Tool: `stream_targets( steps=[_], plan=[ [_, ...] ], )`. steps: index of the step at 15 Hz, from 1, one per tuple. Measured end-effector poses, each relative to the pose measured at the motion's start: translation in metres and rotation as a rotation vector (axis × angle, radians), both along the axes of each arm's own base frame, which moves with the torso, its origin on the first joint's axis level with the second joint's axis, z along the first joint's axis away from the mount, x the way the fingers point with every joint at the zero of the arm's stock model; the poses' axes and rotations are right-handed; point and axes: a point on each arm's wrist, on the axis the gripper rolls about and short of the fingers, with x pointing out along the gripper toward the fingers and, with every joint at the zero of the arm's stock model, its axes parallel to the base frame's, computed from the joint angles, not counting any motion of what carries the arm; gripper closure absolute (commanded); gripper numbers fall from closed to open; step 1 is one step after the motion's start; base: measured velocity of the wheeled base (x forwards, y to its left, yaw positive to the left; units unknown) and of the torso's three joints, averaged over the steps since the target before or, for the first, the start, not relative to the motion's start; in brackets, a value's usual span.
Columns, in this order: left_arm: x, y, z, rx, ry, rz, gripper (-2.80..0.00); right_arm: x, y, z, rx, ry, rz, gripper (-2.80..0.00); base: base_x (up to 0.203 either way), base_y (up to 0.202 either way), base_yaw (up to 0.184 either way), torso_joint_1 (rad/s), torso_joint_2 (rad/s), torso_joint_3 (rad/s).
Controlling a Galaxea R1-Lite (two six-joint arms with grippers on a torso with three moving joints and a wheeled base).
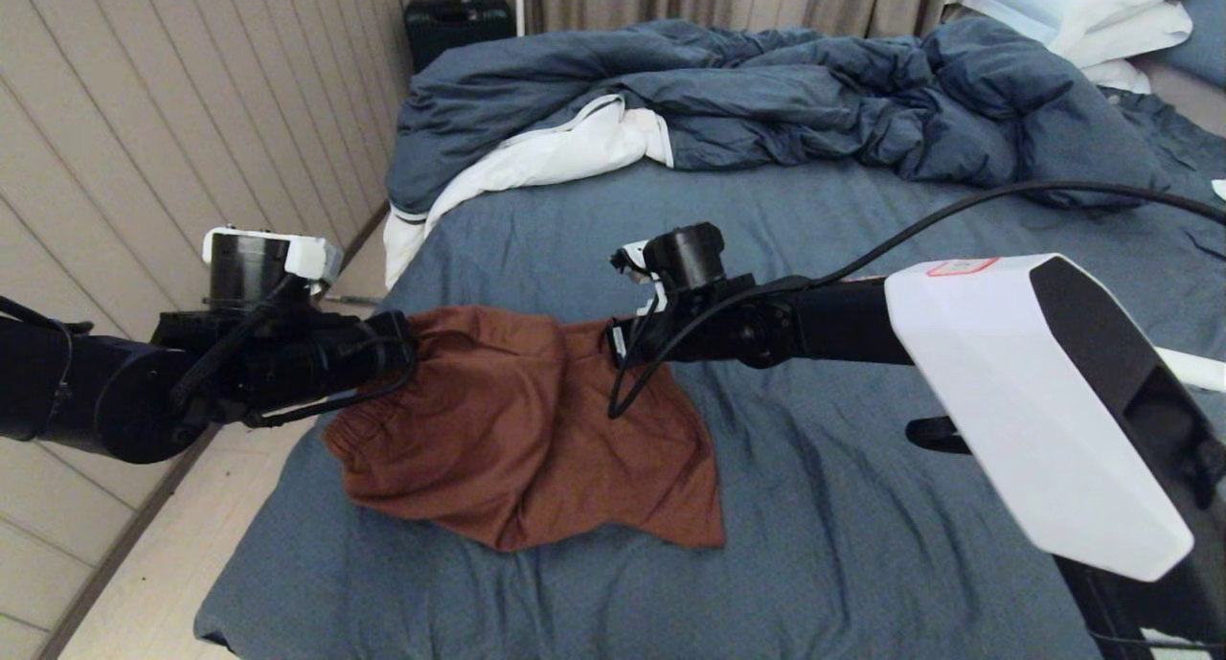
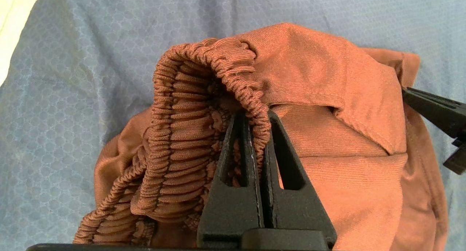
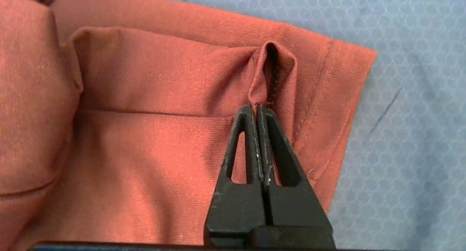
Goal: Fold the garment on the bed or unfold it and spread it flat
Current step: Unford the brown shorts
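Observation:
The rust-brown shorts (image 1: 517, 430) lie bunched between both grippers, mostly on the slate-blue bed (image 1: 843, 507). My left gripper (image 1: 407, 349) is shut on the ribbed elastic waistband (image 2: 204, 109); in the left wrist view the band is pinched between the left gripper (image 2: 256, 116) tips. My right gripper (image 1: 613, 339) is shut on a pinched fold of the shorts (image 3: 164, 109) near a stitched hem, seen at the right gripper (image 3: 257, 107) tips in the right wrist view. Drawstring and logo are hidden.
A rumpled blue duvet (image 1: 766, 95) with white lining (image 1: 556, 152) lies across the far half of the bed. White pillows (image 1: 1082, 9) sit at the far right. A panelled wall (image 1: 144, 133) and floor strip run along the left. A black case (image 1: 458, 23) stands beyond.

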Motion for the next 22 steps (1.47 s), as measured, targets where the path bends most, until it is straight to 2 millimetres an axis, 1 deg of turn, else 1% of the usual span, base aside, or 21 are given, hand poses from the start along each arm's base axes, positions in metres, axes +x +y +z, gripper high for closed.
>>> stream_targets(
  steps=[4,6,8,10,11,13,15,17,19,21,22],
  plan=[
    [-0.003,0.001,0.004,-0.003,-0.009,0.004,0.0,0.0,-0.005,0.004,-0.002,-0.005,-0.029,0.0,0.0,0.0,0.0,0.0,0.0,0.0],
    [-0.009,0.004,0.013,-0.007,-0.036,0.009,0.0,-0.006,-0.01,0.018,0.002,-0.024,-0.05,0.0,0.0,0.0,0.0,0.0,0.0,0.0],
    [-0.019,0.011,0.03,-0.016,-0.087,0.021,0.0,-0.018,-0.018,0.037,0.011,-0.044,-0.062,0.0,0.0,0.0,0.0,0.0,0.0,0.0],
    [-0.029,0.017,0.044,-0.023,-0.126,0.029,0.0,-0.034,-0.028,0.051,0.012,-0.047,-0.065,0.0,0.0,0.0,0.0,0.0,0.0,0.0],
    [-0.033,0.019,0.047,-0.027,-0.137,0.031,0.0,-0.042,-0.033,0.055,0.009,-0.042,-0.066,0.0,0.0,0.0,0.0,0.0,0.0,0.0],
    [-0.037,0.021,0.048,-0.032,-0.143,0.032,0.0,-0.051,-0.039,0.059,0.003,-0.035,-0.072,0.0,0.0,0.0,0.0,0.0,0.0,0.0],
    [-0.044,0.022,0.052,-0.034,-0.155,0.033,0.0,-0.06,-0.044,0.068,0.01,-0.047,-0.074,0.0,0.0,0.0,0.0,0.0,0.0,0.0],
    [-0.054,0.025,0.063,-0.042,-0.188,0.035,0.0,-0.074,-0.05,0.085,0.026,-0.073,-0.07,0.0,0.0,0.0,0.0,0.0,0.0,0.0],
    [-0.07,0.029,0.079,-0.049,-0.222,0.037,0.0,-0.095,-0.058,0.103,0.045,-0.102,-0.06,0.0,0.0,0.0,0.0,0.0,0.0,0.0],
    [-0.089,0.034,0.101,-0.058,-0.258,0.036,0.0,-0.119,-0.065,0.123,0.068,-0.137,-0.043,0.0,0.0,0.0,0.0,0.0,0.0,0.0],
    [-0.101,0.037,0.117,-0.066,-0.285,0.036,0.0,-0.134,-0.07,0.134,0.083,-0.162,-0.035,0.0,0.0,0.0,0.0,0.0,0.0,0.0]
  ],
)
